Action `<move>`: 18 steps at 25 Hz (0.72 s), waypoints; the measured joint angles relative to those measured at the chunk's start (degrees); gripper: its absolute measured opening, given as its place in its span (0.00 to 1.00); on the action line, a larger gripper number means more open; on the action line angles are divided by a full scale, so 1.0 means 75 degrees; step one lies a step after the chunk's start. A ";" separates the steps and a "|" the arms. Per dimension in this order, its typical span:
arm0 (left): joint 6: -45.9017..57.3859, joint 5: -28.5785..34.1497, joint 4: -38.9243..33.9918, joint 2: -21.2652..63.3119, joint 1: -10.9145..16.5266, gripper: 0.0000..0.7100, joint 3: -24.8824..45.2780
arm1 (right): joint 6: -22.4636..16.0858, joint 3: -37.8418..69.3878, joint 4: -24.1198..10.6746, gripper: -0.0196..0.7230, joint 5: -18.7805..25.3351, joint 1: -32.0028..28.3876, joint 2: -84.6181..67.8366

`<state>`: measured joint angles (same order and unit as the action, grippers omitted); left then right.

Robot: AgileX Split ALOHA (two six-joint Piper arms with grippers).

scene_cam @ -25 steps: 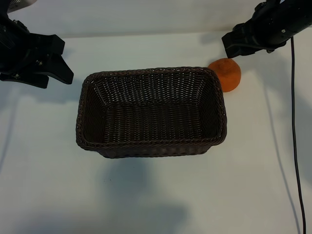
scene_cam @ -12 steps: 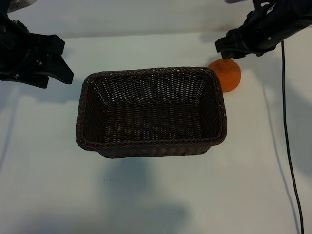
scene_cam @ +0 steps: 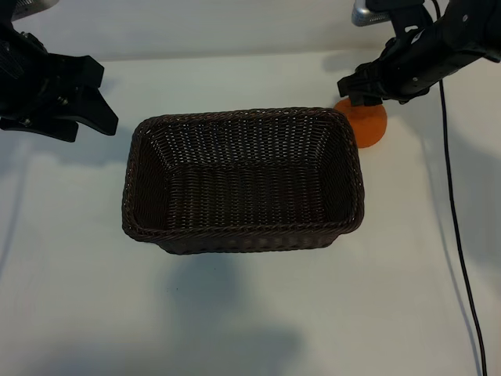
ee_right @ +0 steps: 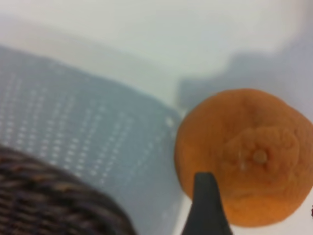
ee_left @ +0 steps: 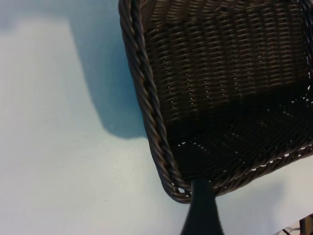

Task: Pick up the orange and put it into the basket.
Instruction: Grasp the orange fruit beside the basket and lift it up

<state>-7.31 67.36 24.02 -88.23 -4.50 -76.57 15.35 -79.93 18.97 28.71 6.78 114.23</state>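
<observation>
The orange [scene_cam: 369, 125] lies on the white table just beyond the basket's far right corner. The basket [scene_cam: 243, 233] is a dark brown wicker one in the middle of the table, with nothing inside. My right gripper [scene_cam: 358, 91] hovers open over the orange's upper left part and hides it there. In the right wrist view one dark finger [ee_right: 205, 205] overlaps the orange [ee_right: 244, 147], whose puckered stem end faces up; the basket's rim [ee_right: 49, 205] is beside it. My left gripper [scene_cam: 108, 98] rests open at the table's far left, apart from the basket [ee_left: 146, 88].
A black cable [scene_cam: 458, 235] runs down the right side of the table from the right arm. The basket's corner stands close to the orange. White tabletop [scene_cam: 250, 313] stretches in front of the basket.
The right gripper has moved leftward and down, from beside the orange to over its top. The orange, the basket and the left arm have not moved.
</observation>
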 joint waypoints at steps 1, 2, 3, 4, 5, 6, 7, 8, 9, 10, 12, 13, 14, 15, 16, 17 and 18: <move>0.0000 0.0000 0.0000 0.0000 0.0000 0.80 0.0000 | -0.0007 0.0000 0.0000 0.68 -0.0084 0.0000 0.0046; 0.0000 0.0000 0.0000 0.0000 0.0000 0.80 0.0000 | -0.0007 0.0000 -0.0015 0.68 -0.0156 0.0000 0.0083; 0.0000 0.0000 0.0000 0.0000 0.0000 0.80 0.0000 | -0.0007 0.0000 -0.0018 0.68 -0.0229 0.0000 0.0118; 0.0000 0.0000 0.0000 0.0000 0.0000 0.80 0.0000 | -0.0007 0.0000 -0.0036 0.68 -0.0312 0.0000 0.0139; 0.0000 0.0000 0.0000 0.0000 0.0000 0.80 0.0000 | -0.0009 0.0000 -0.0052 0.68 -0.0383 0.0000 0.0178; 0.0000 0.0000 0.0000 0.0000 0.0000 0.80 0.0000 | -0.0009 0.0000 -0.0059 0.68 -0.0453 0.0000 0.0227; 0.0000 0.0000 0.0000 0.0000 0.0000 0.80 0.0000 | -0.0009 0.0000 -0.0078 0.68 -0.0503 0.0000 0.0281; 0.0000 0.0000 0.0000 0.0000 0.0000 0.80 0.0000 | -0.0009 0.0000 -0.0102 0.68 -0.0560 0.0000 0.0354; 0.0000 0.0000 0.0000 0.0000 0.0000 0.80 0.0000 | -0.0009 0.0000 -0.0108 0.68 -0.0618 0.0000 0.0445; 0.0000 0.0000 0.0000 0.0000 0.0000 0.80 0.0000 | -0.0009 0.0000 -0.0108 0.68 -0.0673 0.0000 0.0539; 0.0000 0.0000 0.0000 0.0000 0.0000 0.80 0.0000 | -0.0009 0.0000 -0.0108 0.68 -0.0729 0.0000 0.0696; 0.0000 0.0000 0.0000 0.0000 0.0000 0.80 0.0000 | -0.0009 0.0000 -0.0108 0.68 -0.0746 0.0000 0.0754; 0.0000 0.0000 0.0000 0.0000 0.0000 0.80 0.0000 | -0.0009 0.0000 -0.0111 0.68 -0.0746 -0.0007 0.0785; 0.0000 0.0000 0.0000 0.0000 0.0000 0.80 0.0000 | -0.0009 0.0000 -0.0111 0.68 -0.0762 -0.0002 0.0795; 0.0000 0.0000 0.0000 0.0000 0.0000 0.80 0.0000 | -0.0009 0.0000 -0.0111 0.68 -0.0771 -0.0002 0.0795; 0.0000 0.0000 0.0000 0.0000 0.0000 0.80 0.0000 | -0.0009 0.0000 -0.0111 0.66 -0.0779 -0.0002 0.0795; 0.0000 0.0000 0.0000 0.0000 0.0000 0.80 0.0000 | -0.0009 0.0000 -0.0111 0.61 -0.0779 -0.0002 0.0795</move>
<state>-7.31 67.36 24.02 -88.23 -4.50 -76.57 15.28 -79.93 18.14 22.87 6.77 120.20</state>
